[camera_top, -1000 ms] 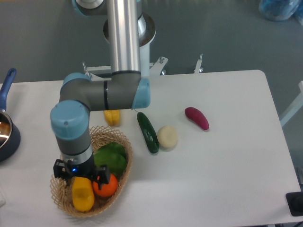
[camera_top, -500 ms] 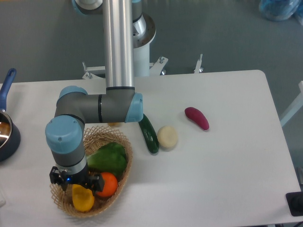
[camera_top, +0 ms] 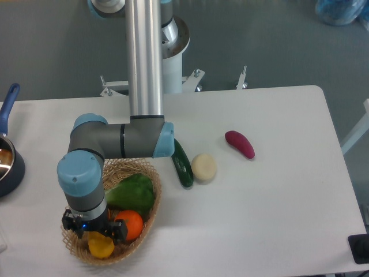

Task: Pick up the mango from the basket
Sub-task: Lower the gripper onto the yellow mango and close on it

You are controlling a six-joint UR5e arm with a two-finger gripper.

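Basket [camera_top: 151,184] at the table's near left held the mango [camera_top: 101,246], an orange [camera_top: 129,224] and a green pepper [camera_top: 134,193]. My gripper [camera_top: 95,229] sat low over the mango's upper end. Its fingers had not closed.

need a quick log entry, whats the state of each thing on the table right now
mango: in the basket, mostly hidden under the hand
hand: low over the mango, open
basket: upright on the table, holding fruit
orange: in the basket, beside the hand
green pepper: in the basket
cucumber: lying on the table, touching the pale round vegetable
purple vegetable: lying alone on the table
pot: at the left edge, partly out of view
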